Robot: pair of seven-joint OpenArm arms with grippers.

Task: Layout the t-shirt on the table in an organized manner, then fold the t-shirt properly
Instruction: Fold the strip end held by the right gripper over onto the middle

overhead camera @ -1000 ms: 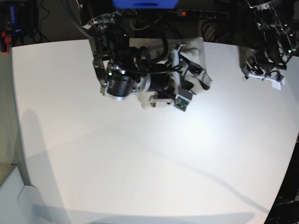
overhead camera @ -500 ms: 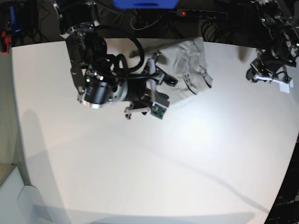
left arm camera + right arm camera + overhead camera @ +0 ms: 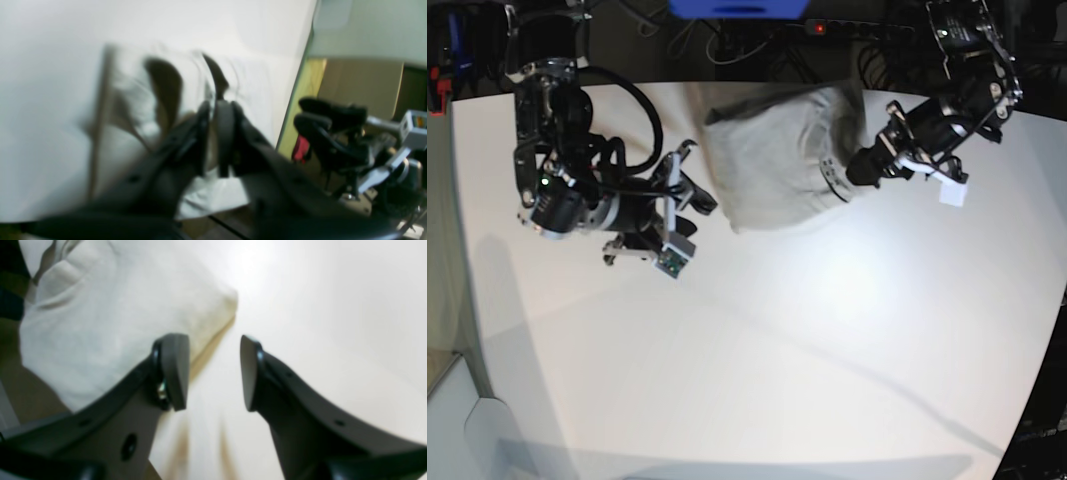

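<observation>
Since the right pincer (image 3: 213, 373) is the one I can see clearly, I'll start there: its jaws stand well apart with nothing between them, hanging just off the shirt's (image 3: 772, 160) side edge, one finger (image 3: 173, 370) right next to the cloth but not on it. The left pincer (image 3: 217, 140) is over at the shirt's opposite side. Its jaws look almost together, but that view is so smeared I can't tell whether there's fabric pinched in there or not.

What worries me is this. If the left one really does have only a sliver of cloth, any tug could let it slide out and the shirt just flops back. And if the right one bites down where it is now, it may get nothing at all, or grab several layers at once, since that edge looks thick and rolled over.

The shirt itself is a lumpy beige-grey heap, bunched and folded over itself, with deep creases and no sleeve or collar I can pick out for sure. It sits on the table (image 3: 777, 350), its back part reaching the rim, with loads of bare white top in front of it. I'd call the laying-out barely begun.
</observation>
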